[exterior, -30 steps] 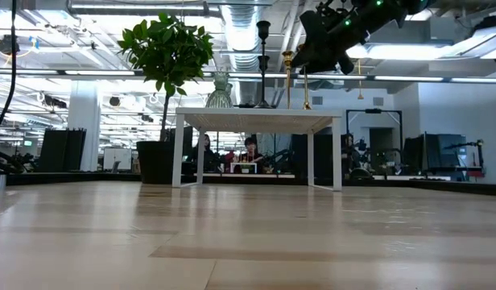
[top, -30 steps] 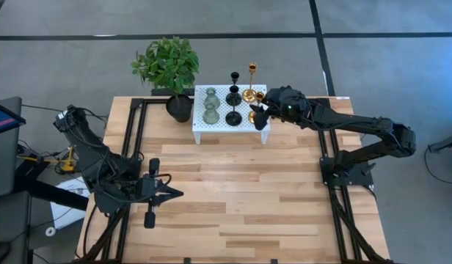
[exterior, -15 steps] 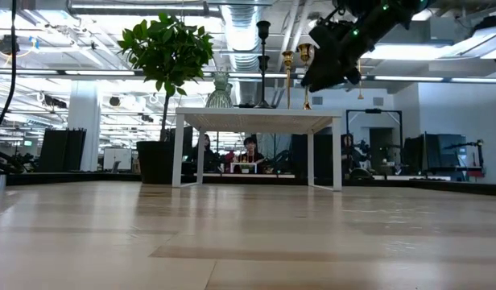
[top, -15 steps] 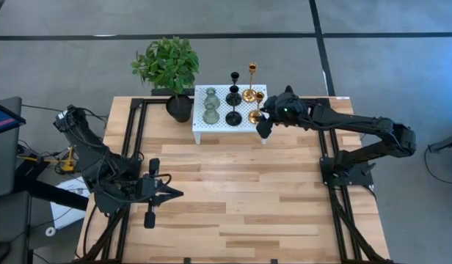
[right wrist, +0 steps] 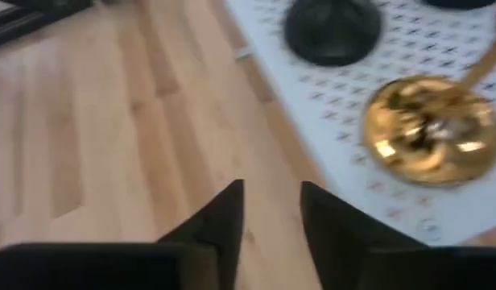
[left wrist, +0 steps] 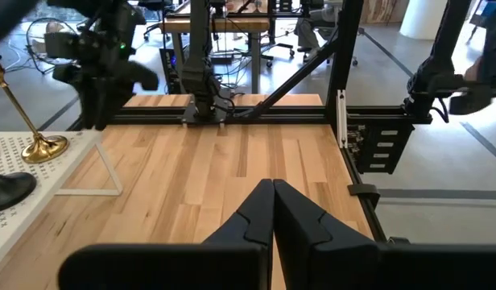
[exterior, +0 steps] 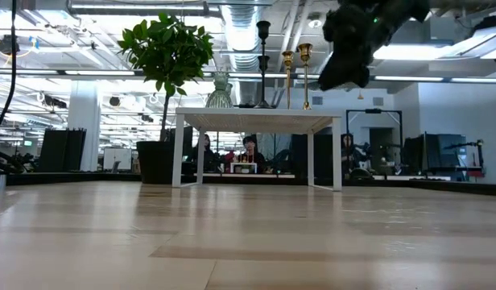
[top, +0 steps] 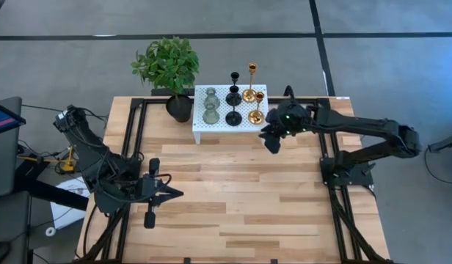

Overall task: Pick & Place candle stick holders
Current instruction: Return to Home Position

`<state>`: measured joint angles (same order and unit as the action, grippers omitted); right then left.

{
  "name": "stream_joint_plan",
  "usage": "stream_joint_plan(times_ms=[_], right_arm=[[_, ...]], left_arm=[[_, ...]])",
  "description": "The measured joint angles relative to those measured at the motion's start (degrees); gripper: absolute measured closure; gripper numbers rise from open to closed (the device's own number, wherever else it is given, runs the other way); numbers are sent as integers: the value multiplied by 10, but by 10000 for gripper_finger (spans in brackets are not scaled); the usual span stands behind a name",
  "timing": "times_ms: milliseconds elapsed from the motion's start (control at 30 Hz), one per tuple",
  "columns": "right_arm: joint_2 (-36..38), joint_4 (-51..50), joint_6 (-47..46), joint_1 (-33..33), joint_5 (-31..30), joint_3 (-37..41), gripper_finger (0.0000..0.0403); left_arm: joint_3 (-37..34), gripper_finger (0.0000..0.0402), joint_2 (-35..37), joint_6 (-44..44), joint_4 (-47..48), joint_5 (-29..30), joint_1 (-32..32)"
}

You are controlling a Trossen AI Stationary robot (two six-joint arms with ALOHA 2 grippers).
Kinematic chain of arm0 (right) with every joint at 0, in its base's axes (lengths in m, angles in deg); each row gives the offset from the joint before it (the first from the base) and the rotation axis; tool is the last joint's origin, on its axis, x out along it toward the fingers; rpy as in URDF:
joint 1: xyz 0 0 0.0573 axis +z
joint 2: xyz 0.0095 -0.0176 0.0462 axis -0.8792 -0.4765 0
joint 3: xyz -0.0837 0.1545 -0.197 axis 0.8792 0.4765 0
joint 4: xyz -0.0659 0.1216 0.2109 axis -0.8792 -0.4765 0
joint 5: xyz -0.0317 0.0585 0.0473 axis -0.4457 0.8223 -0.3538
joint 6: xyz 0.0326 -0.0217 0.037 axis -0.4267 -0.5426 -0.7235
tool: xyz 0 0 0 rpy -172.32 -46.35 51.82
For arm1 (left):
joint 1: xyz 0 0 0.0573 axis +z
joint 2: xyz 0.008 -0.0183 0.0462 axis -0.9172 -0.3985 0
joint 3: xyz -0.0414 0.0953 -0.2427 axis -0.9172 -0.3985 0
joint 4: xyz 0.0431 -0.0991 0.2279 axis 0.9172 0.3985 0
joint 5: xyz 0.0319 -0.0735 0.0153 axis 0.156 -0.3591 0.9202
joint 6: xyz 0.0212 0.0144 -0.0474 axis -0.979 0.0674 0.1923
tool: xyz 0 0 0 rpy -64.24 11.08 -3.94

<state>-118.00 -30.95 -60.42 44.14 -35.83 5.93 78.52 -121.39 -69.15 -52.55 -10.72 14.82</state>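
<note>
Standing on the white shelf [top: 221, 125] at the table's far edge are all six candle stick holders [top: 234, 95]: the grey-green pair [top: 210, 115], the black pair [top: 234, 116] and the gold pair [top: 256, 116], each pair lining up front to back. The right gripper [top: 272, 141] is hovering just off the shelf's right end, above the wooden table [top: 233, 220], fingers parted and carrying nothing. Only the right wrist view is showing that gap, with a gold base [right wrist: 431, 141] and a black base [right wrist: 332, 31] sitting on the perforated top. The low view is showing the gold stems apart from the gripper. The left gripper [top: 175, 194] is resting over the table's left half, fingers pressed together. A potted plant [top: 167, 66] is standing just left of the shelf.
</note>
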Motion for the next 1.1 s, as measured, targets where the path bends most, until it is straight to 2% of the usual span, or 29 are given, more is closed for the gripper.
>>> stream_joint_plan(times_ms=[200, 267, 400, 500, 667, 800, 933, 1100], right_arm=[[52, -8, -10, 48, 16, 1, 373], [74, -11, -10, 64, 16, 1, 395], [127, -16, -11, 89, 16, 1, 395], [168, -12, -11, 106, 13, 1, 401], [237, -10, -11, 134, 11, 1, 402], [282, -5, -11, 159, -2, 1, 402], [318, 2, -2, 196, -50, 1, 402], [351, -8, 5, 248, -103, 1, 402]], left_arm=[[0, 397, 0, -1, 0, -2, 0], [0, 396, 1, -10, 0, -2, 0], [0, 396, 4, -87, -23, -13, 0], [0, 398, 12, -144, -53, -47, 7], [0, 397, 13, -206, -106, -129, 54], [0, 398, 10, -222, -125, -183, 101], [0, 396, 2, -222, -124, -186, 138], [0, 397, 1, -221, -125, -187, 145]])
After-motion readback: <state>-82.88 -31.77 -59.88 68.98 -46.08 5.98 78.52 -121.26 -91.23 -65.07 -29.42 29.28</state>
